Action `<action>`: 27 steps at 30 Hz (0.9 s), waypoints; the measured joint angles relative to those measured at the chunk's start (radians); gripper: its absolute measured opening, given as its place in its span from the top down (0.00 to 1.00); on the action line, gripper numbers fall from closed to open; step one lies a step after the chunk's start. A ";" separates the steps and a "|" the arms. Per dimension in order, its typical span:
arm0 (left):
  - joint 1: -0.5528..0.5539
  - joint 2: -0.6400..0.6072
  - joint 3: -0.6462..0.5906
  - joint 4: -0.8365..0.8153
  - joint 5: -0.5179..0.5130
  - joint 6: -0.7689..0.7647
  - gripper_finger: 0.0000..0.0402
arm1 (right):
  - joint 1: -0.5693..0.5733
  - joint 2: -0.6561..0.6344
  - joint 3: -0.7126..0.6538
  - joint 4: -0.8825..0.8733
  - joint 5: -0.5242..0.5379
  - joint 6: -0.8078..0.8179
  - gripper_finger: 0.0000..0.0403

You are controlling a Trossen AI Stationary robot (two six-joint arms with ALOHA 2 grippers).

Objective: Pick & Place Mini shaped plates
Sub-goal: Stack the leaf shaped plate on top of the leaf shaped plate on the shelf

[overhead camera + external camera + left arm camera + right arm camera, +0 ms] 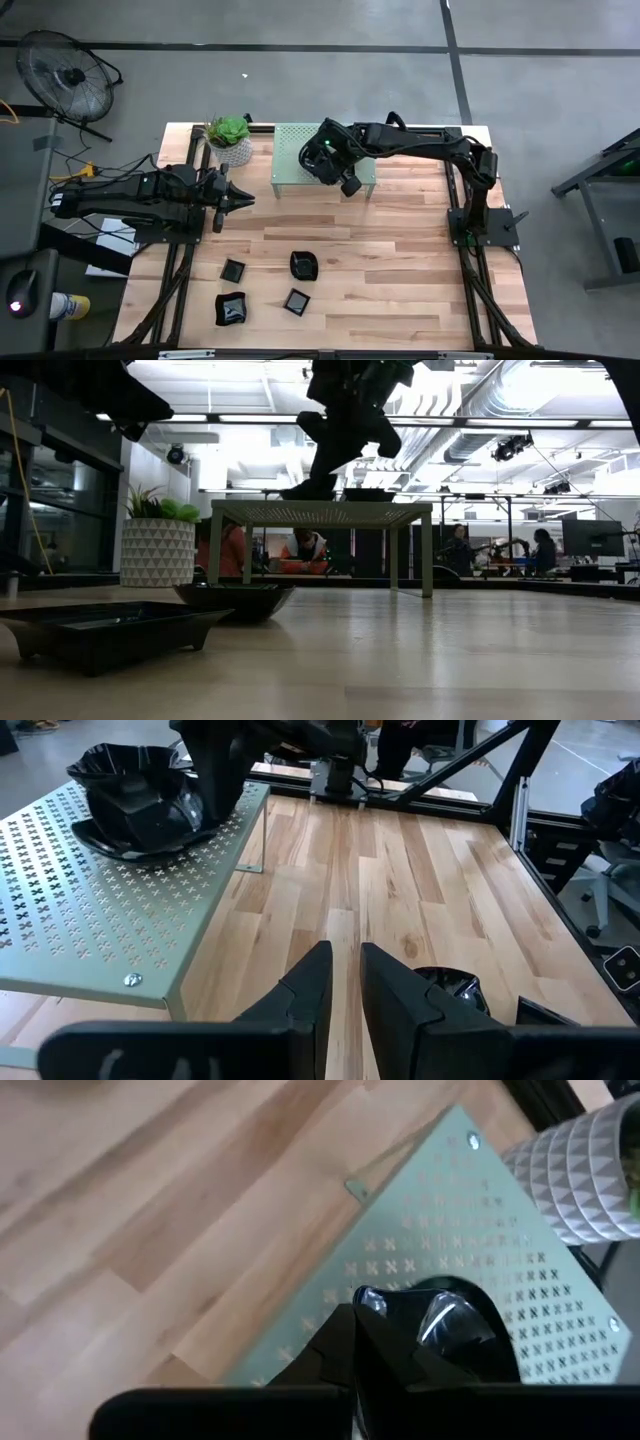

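Fingers (400,1330) of the right arm pinch a plate (135,795) on the rack (290,165).

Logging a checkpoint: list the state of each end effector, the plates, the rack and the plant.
Right end effector: shut on the wavy plate's rim, above the rack.
Wavy plate: upright, resting on the rack.
Rack: standing on the table.
Left end effector: slightly open, empty, beside the rack.
Four loose plates: upright on the table, apart.
Plant: upright.
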 joint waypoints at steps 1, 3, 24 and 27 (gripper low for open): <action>0.000 0.000 0.000 0.000 0.000 0.000 0.87 | 0.001 0.000 0.000 0.001 0.016 -0.006 1.00; 0.000 0.000 0.000 0.000 0.000 0.000 0.87 | 0.001 0.000 0.000 0.004 0.050 -0.019 1.00; 0.000 0.000 0.000 0.003 -0.002 0.000 0.87 | 0.000 0.000 0.000 0.016 -0.008 -0.042 1.00; 0.000 0.000 0.000 0.003 -0.002 0.000 0.87 | 0.000 0.000 0.000 0.018 -0.008 -0.034 1.00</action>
